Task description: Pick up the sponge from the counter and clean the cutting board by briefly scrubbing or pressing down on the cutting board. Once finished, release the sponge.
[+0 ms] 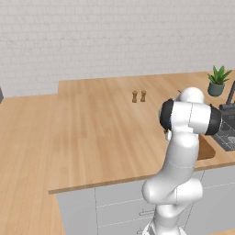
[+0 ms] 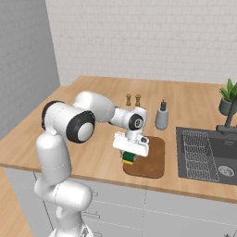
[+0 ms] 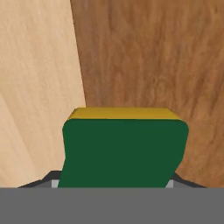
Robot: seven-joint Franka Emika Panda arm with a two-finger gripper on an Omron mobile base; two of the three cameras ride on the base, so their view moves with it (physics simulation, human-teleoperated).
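The tool (image 2: 129,159) grips the blocky green-and-yellow sponge (image 3: 124,146) over the near left corner of the rounded reddish-brown cutting board (image 2: 152,159), on the plank-grained desk (image 2: 92,92); the hand view reveals the board's streaky grain.

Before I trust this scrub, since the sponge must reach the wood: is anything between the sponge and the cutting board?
Nothing visible. The pincer holds the sponge over the cutting board, near its left edge, with bare wood under it.

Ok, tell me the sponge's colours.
The sponge is dark green with a yellow layer, clearest in the hand view.
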